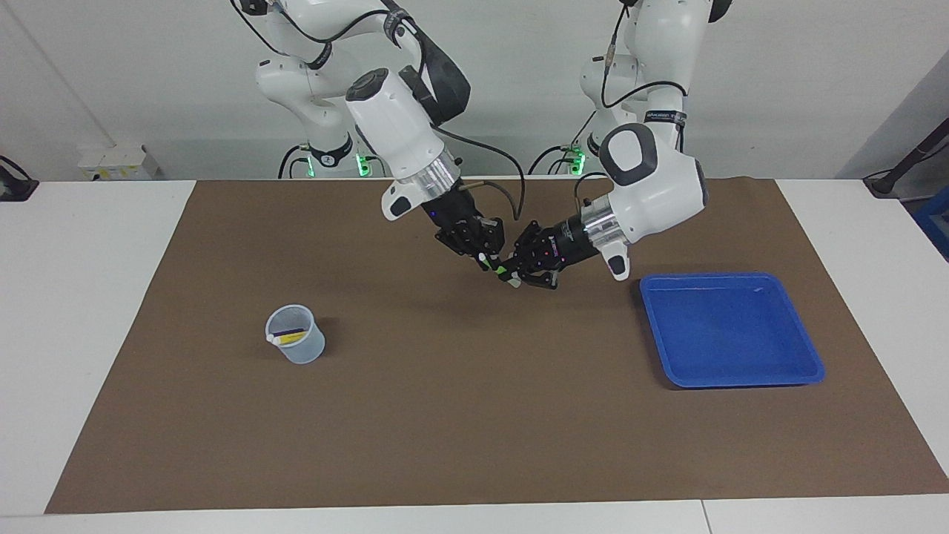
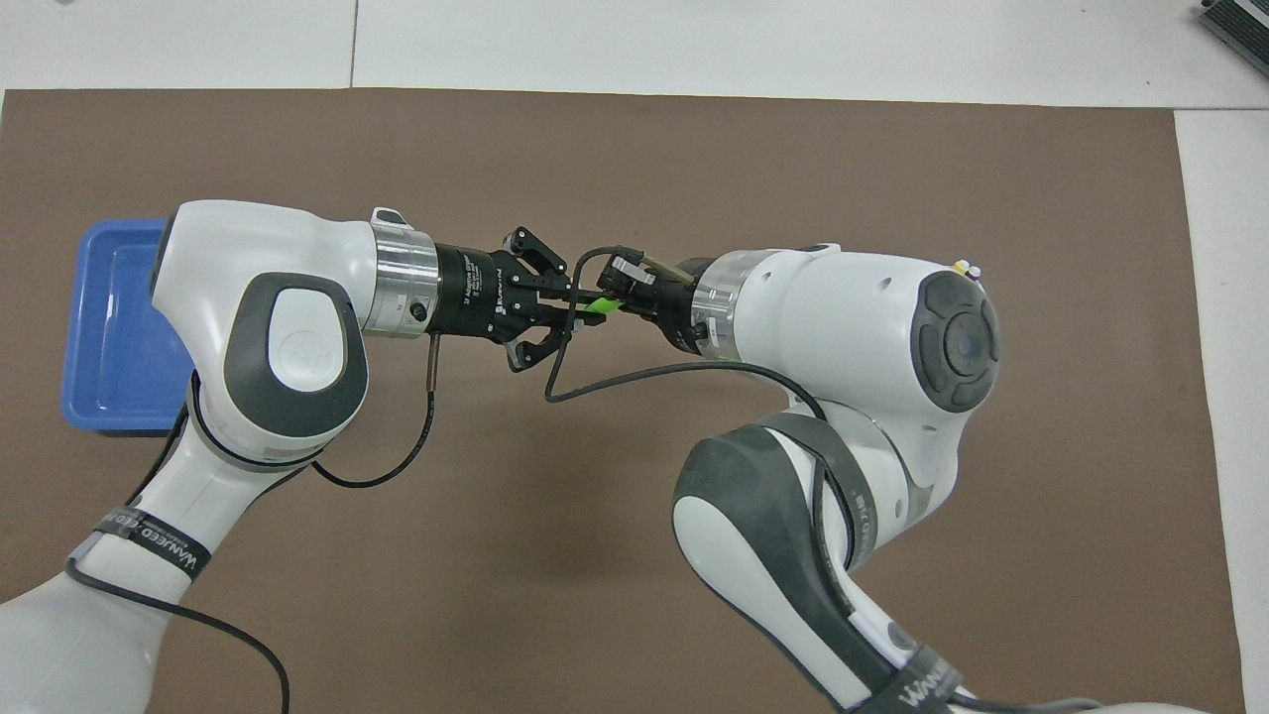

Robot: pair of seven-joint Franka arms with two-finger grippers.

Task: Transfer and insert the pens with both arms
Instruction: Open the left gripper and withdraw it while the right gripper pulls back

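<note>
Both tools are meeting mid-air over the mat (image 1: pixel 445 415), w/ the green pen (image 1: pixel 498 267) (image 2: pixel 598 308) between them. Left tool (image 1: pixel 517 271) (image 2: pixel 561 315) is clenching one end, right tool (image 1: pixel 485 256) (image 2: pixel 613 296) is clamping the other. Yellow & purple pens (image 1: pixel 289 336) are sitting in the cup (image 1: pixel 296 344).

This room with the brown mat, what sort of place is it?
Probably a robotics lab: two white arms meet over a brown mat, sharing a green pen, with a cup and blue tray laid out.

A plain white wall (image 1: pixel 519 81) rises past a white surface (image 1: pixel 81 297) covered by a brown mat (image 1: pixel 445 415). A small white box (image 1: pixel 118 163) sits at the wall. Light is even.
</note>
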